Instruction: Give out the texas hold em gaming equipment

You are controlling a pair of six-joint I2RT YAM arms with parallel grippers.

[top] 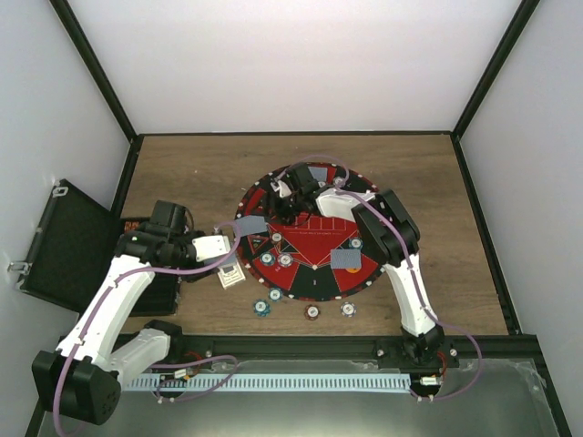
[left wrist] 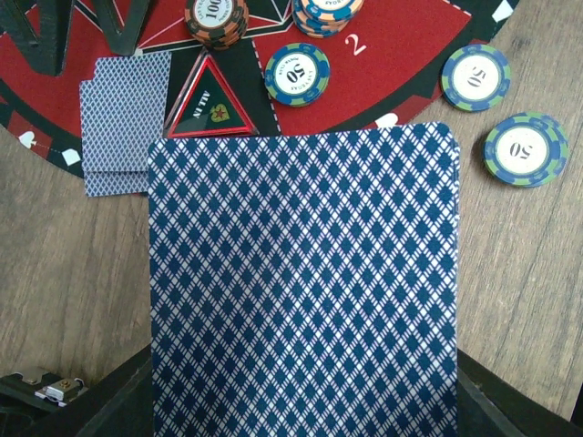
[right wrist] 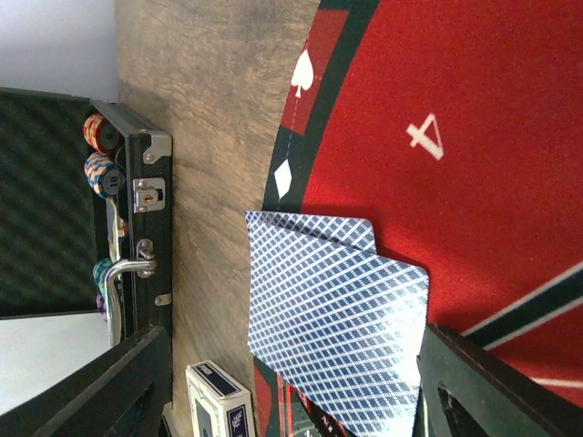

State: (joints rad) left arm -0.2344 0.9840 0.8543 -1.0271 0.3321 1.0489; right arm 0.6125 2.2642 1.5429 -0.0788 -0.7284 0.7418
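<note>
Deck of cards, back up, is clamped in the left gripper [top: 226,247], probably over the poker mat's [left wrist: 401,64] left rim, long axis pointing matward, beside two dealt cards [left wrist: 123,123], while the right gripper [top: 284,200] gapes empty.

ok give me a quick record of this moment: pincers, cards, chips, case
left pincer: shut on a deck of cards, its back toward the wrist camera
right pincer: open, overlapping cards between its fingers, backs up, across the mat's edge
mat: round, red and black, mid-table
dealt cards: several, backs up, at three places on the mat
loose chips: several on bare wood by the mat's near rim
case: open, at the left, chip stacks inside
</note>
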